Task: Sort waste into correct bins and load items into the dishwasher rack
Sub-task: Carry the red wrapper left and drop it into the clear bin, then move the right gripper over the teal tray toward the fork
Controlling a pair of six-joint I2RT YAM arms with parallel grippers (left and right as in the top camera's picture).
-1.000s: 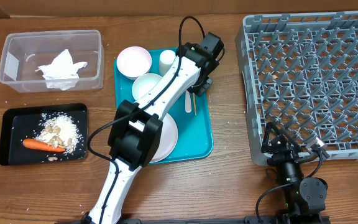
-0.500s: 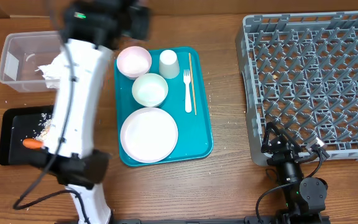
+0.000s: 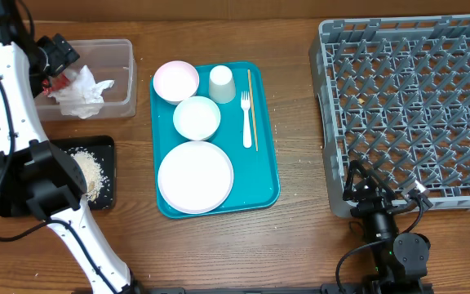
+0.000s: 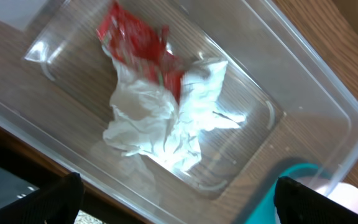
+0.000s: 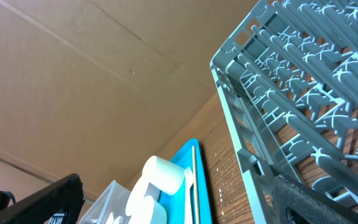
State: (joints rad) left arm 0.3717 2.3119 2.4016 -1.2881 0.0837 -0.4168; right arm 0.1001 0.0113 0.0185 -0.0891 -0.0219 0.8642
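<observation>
Red wrapper lying in the clear tub, on and against the crumpled tissue; nothing touches it. Left pincer hangs above the tub with its jaws spread wide and nothing between them; only the two finger ends show at the lower corners of the left wrist view. Just below the tub on the surface sits the black tray with rice and scraps; the left arm covers much of that tray, so the carrot cannot be made out.

On the teal tray, all untouched: plate, pinkish bowl, white bowl, upturned cup, fork and chopstick side by side. The rack stands to the right, no item in it. Right pincer rests by the rack's near left corner, jaws wide apart, holding nothing.

Step in hand, as judged: the end of waste sorting, the wrapper being delivered to its bin. Loading has not begun. The next move calls for lifting the left arm clear of the tub's wall and taking one piece of tableware; the thin chopstick and fork, flat on the tray, would demand the closest pinch.
</observation>
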